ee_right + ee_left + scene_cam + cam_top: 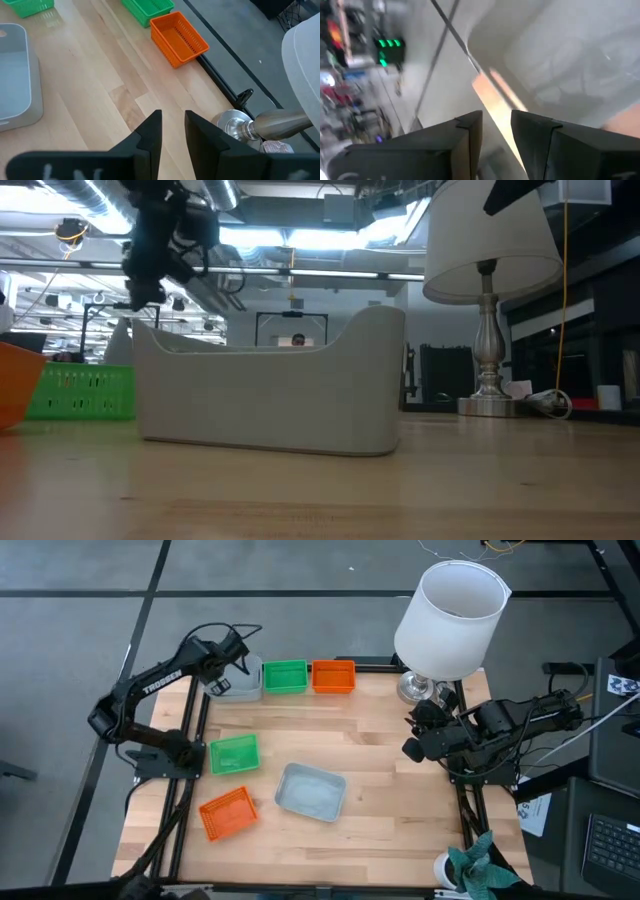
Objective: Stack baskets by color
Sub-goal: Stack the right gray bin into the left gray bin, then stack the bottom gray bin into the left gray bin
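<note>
Grey basket (240, 681) under the narrowly parted left pincer (222, 680); right pincer (412, 736) likewise empty.

Along the far edge 3 shallow rectangular plastic baskets are sitting in a row: pale grey-blue (240, 683), green (285, 677), orange (333, 676). Nearer, a 2nd green (234, 754), an orange lattice one (227, 814) tilted, & a grey-blue one (311, 791) are lying apart.

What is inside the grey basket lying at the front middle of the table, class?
The grey basket holds nothing: the high view shows its bare pale floor. In the low view its near wall hides the interior, so only the overhead picture settles it.
</note>
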`<action>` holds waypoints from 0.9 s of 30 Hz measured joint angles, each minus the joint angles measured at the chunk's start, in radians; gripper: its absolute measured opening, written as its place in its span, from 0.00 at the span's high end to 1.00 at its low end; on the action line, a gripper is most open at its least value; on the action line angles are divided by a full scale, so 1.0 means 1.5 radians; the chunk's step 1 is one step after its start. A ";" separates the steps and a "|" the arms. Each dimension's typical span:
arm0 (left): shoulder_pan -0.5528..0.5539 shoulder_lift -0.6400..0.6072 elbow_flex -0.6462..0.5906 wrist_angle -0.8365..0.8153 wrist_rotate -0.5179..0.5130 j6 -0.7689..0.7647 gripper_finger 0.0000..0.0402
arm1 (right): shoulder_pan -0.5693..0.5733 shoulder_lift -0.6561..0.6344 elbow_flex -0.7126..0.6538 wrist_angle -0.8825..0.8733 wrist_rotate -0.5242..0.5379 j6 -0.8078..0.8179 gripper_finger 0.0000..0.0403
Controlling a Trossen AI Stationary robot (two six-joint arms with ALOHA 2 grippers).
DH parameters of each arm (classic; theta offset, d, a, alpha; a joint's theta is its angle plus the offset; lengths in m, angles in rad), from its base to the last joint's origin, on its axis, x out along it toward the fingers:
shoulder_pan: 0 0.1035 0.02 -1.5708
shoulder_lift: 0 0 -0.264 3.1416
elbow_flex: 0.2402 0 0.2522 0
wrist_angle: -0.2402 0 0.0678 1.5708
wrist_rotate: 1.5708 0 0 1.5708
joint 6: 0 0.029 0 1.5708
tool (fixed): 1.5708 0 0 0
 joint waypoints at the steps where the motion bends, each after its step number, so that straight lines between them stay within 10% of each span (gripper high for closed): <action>1: 0.007 0.003 0.000 -0.026 0.009 -0.021 0.76 | 0.000 0.000 0.000 0.000 0.000 0.000 0.79; 27: 0.012 0.043 -0.001 0.016 0.164 -0.060 0.76 | 0.000 0.000 0.000 0.005 0.000 0.000 0.79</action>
